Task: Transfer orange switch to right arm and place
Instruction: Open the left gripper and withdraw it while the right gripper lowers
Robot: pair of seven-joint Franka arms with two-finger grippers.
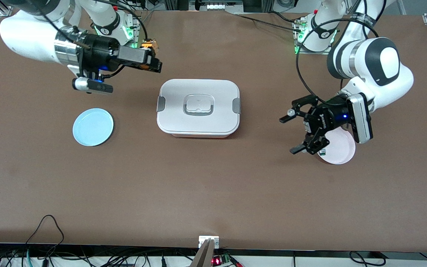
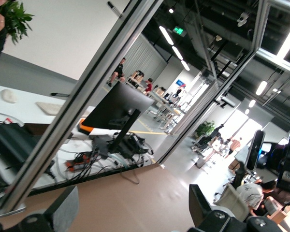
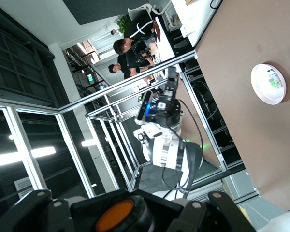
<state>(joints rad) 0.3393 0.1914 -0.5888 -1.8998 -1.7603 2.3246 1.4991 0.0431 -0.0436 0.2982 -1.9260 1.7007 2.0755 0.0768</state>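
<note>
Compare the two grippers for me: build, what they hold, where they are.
Both grippers are the same two-finger linkage claw. The right gripper is shut on the orange switch; the left gripper is open and empty. The right gripper is up over bare table toward the right arm's end, above the blue plate; the left gripper hangs by the pink plate. Both are black and point sideways toward the white lidded box.

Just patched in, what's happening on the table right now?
The right gripper is shut on the orange switch, held in the air at the right arm's end of the table, above the blue plate. The left gripper hangs open and empty by the pink plate, where a small green-and-white component lies. The lidded white box sits between the plates.
</note>
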